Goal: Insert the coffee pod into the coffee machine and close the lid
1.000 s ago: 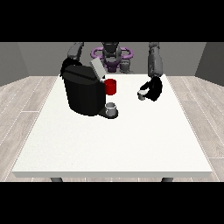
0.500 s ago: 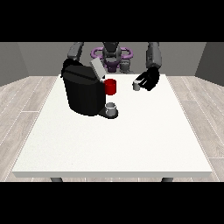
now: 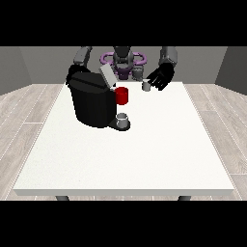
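Robot hand [image 3: 161, 77] at view's right pinching coffee pod [image 3: 146, 85], above table's [image 3: 144, 154] far edge

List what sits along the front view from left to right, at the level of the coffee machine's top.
Coffee machine body → raised grey lid → red part on the machine's front → small grey coffee pod → the hand at the view's right, which holds the pod.

White table [image 3: 144, 159], grey cup [image 3: 123, 118]
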Controlling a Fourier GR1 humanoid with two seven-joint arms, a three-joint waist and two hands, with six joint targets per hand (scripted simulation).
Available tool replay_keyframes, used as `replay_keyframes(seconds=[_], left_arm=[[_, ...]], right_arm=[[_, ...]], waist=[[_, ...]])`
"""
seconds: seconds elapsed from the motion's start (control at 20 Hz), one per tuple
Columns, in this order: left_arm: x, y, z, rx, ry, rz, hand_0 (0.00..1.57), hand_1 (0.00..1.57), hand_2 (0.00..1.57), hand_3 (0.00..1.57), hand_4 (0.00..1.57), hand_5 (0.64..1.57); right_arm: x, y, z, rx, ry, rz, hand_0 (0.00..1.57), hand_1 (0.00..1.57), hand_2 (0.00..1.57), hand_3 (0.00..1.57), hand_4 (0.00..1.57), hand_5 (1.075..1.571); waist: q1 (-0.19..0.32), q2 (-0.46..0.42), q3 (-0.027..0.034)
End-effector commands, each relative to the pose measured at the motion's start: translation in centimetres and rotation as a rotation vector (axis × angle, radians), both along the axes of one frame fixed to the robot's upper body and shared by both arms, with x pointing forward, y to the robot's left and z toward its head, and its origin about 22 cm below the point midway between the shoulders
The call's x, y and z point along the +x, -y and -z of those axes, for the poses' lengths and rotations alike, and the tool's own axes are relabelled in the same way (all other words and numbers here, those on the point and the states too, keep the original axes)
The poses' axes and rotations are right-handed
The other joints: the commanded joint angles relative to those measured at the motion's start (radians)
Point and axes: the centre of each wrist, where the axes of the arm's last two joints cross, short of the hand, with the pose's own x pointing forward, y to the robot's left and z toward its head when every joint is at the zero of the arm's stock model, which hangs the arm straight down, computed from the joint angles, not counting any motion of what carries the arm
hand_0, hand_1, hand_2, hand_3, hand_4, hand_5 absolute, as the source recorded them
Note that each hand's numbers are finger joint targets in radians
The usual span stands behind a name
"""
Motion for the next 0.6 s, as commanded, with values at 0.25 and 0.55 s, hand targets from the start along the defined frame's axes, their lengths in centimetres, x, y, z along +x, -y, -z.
replay_keyframes(seconds=[0.25, 0.55], left_arm=[[1.9, 1.3, -8.0, -0.004, 0.127, -0.021, 1.07, 1.07, 1.22, 1.23, 0.52, 1.571], [2.1, -1.9, -10.4, -0.069, 0.133, -0.1, 1.24, 1.24, 1.26, 1.2, 0.48, 1.571]], right_arm=[[1.3, -0.8, -1.2, 0.015, 0.073, -0.028, 0.0, 0.0, 0.0, 0.0, 0.5, 1.571], [1.8, -1.2, -5.0, -0.035, 0.094, -0.106, 0.0, 0.0, 0.0, 0.0, 0.49, 1.571]], waist=[[-0.044, 0.046, 0.0003], [-0.122, 0.073, -0.0003]])
